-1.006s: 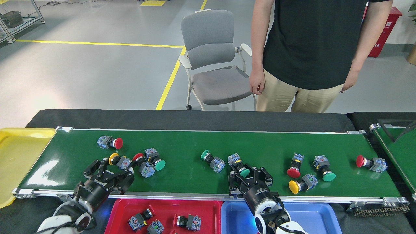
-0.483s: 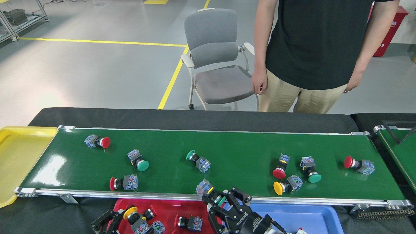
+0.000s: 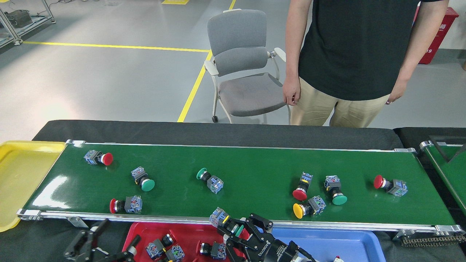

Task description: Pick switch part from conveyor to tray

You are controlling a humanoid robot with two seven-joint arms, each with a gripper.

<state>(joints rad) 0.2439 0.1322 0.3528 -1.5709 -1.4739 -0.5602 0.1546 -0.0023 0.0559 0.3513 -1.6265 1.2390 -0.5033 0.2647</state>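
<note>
The conveyor point(image 3: 255, 163) carries several switch parts, among them a red one point(image 3: 98, 158) at far left, a green one point(image 3: 210, 179) in the middle and a yellow one point(image 3: 309, 207) at right. My right gripper point(image 3: 238, 230) hangs over the belt's near rail, above the seam between the red tray point(image 3: 189, 231) and the blue tray point(image 3: 327, 243). It is opening to let go of a green-capped switch part point(image 3: 222, 218). My left gripper point(image 3: 121, 230) is at the bottom left, beside the red tray's left edge, open and empty.
A yellow tray point(image 3: 22, 174) sits at the belt's left end. Several switch parts point(image 3: 160, 248) lie in the red tray. A person point(image 3: 356, 54) stands behind the table beside a grey chair point(image 3: 242, 62). A second green belt point(image 3: 451, 167) shows at right.
The parts on the belt have drifted left. My left gripper let go of the yellow-capped part and opened, moving left. My right gripper, letting go of its part, shifted slightly left.
</note>
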